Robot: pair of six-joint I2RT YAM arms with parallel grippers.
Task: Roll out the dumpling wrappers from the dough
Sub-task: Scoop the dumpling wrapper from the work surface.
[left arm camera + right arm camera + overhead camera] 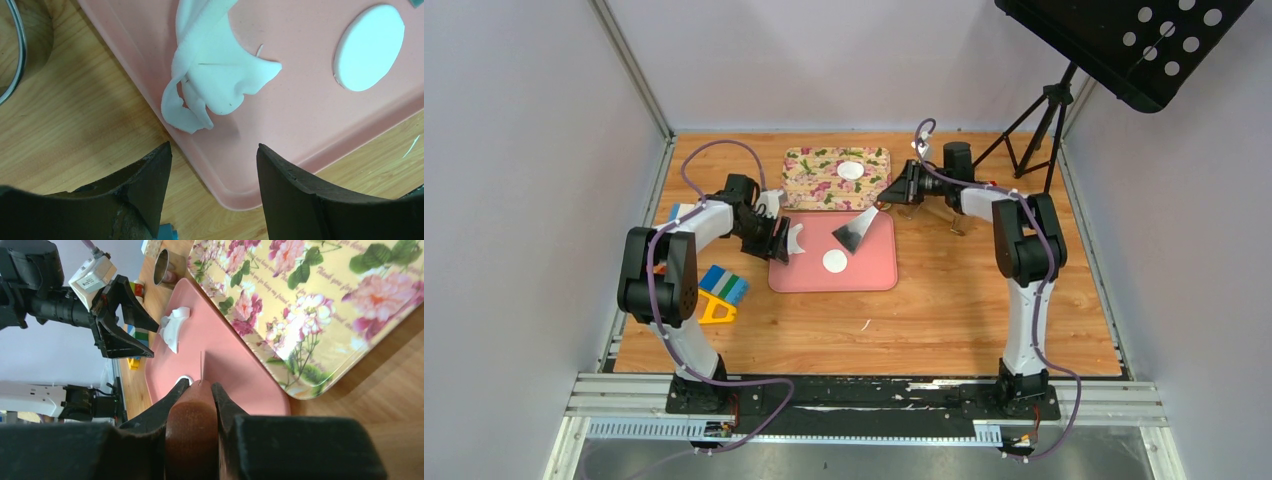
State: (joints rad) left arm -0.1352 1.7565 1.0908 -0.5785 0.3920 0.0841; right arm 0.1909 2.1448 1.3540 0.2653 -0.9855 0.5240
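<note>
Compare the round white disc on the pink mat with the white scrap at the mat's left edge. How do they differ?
Shape: the disc is a neat circle; the scrap is ragged, with curled strips. Pose: the disc lies flat; the scrap is folded and bunched. Place: the disc sits inside the pink mat; the scrap lies at its edge, before the open left hand. Both are plain white dough.

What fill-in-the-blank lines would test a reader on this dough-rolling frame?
1. The floral tray holds ___ dumpling wrapper.
2. The ragged dough scrap lies on the mat coloured ___.
3. The right gripper is ___ on the scraper.
4. The left gripper stands ___, holding nothing.
Missing words: one; pink; shut; open.
</note>
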